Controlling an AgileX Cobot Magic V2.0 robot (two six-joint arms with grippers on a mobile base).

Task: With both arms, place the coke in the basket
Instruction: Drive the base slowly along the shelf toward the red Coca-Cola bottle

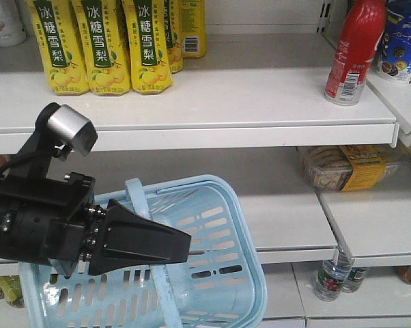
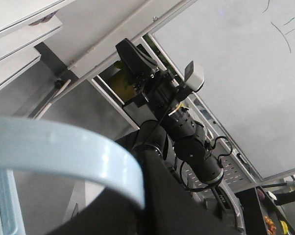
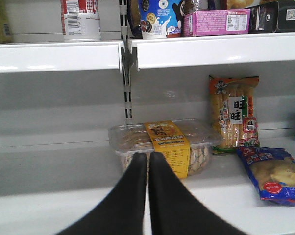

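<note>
Our right tool [image 3: 148, 156] is closed and empty, tips pressed together, pointing at a clear snack box [image 3: 162, 142]. The basket [image 1: 219, 205] has its handle [image 2: 64, 147] across our left tool [image 2: 150, 196]; we cannot tell its grip.

The coke [image 1: 356, 51], a red-labelled bottle, stands upright at the right end of the upper shelf [image 1: 226, 102]. The light blue slotted basket [image 1: 219, 270] hangs tilted below it, leftward.
</note>
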